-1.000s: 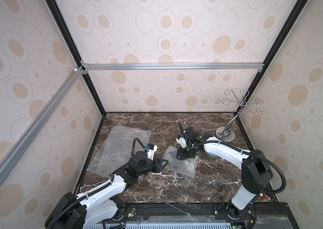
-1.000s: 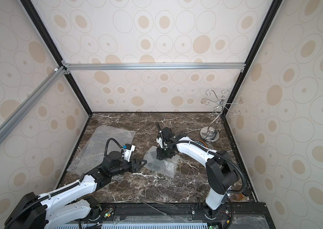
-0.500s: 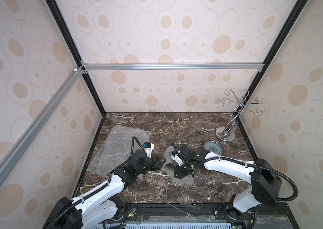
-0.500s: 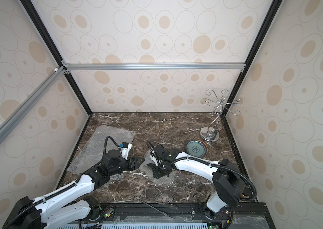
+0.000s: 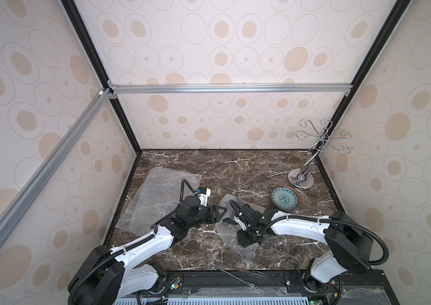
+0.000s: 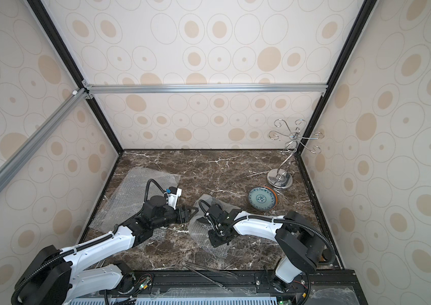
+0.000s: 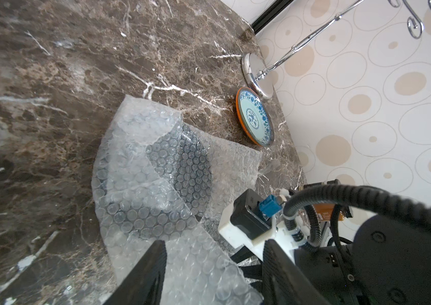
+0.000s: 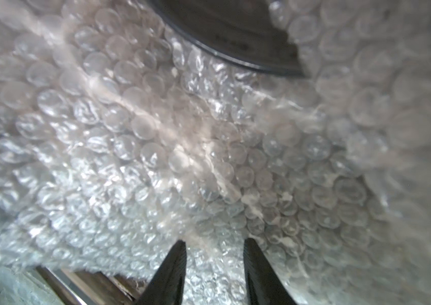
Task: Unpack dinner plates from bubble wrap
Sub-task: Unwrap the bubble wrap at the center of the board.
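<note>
Fingers (image 8: 173, 272) of R gripper (image 8: 213, 243) spread, empty, now over near-centre clear bubble-wrap sheet (image 8: 156, 158) w/ black round plate (image 8: 230, 31) inside, L gripper (image 7: 214, 245) spread beside; pale patterned round plate (image 5: 285, 198) already bare far right, so prob last unwrap.

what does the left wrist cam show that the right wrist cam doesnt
Only the left wrist view: the blue-patterned plate lying on an orange plate beside the silver stand, and the left hand, open. Both: the right hand, open, the bubble wrap and the black plate in it, veiled by wrap in the left wrist view, its edge bare in the right wrist view.
</note>
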Tool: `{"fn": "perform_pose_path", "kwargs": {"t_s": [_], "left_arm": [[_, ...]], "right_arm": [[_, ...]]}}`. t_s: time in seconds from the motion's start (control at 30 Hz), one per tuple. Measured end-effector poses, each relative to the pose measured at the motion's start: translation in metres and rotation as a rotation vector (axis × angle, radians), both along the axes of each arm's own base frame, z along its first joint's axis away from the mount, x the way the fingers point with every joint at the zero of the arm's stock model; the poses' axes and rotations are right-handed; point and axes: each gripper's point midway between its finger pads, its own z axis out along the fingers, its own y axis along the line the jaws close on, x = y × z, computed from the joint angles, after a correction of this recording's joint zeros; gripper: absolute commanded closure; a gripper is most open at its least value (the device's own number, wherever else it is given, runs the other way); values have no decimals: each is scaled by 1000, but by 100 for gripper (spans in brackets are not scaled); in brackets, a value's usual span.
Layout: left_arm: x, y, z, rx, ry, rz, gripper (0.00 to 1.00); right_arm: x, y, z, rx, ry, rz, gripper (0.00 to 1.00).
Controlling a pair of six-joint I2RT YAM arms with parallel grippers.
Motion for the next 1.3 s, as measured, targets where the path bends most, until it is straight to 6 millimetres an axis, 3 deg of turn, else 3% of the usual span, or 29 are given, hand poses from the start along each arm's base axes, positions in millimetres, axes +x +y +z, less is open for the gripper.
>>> {"fn": "perform_pose_path", "kwargs": {"t_s": [0.27,0.57,0.83,0.97,1.2,1.3], "left_arm": [[-14,-13,-16,-32,38,-29,41],[-39,-35,-35,-23,76,-100,43],[-49,-42,-45,7,87,-119,42],[-38,-36,-42,102,67,-84,35],[14,-51,22,255,-65,-33,34],[38,-61,25,349,-75,-28,32]], "right_arm": [[17,-9,-3,15,-19,-64,61],[46,-52,-3,-3,-37,-178,61],[42,-74,0,-29,-26,-197,61],[34,-82,21,-16,-46,-199,60],[39,-81,89,67,-151,-209,58],[44,-80,107,107,-175,-221,54]]}}
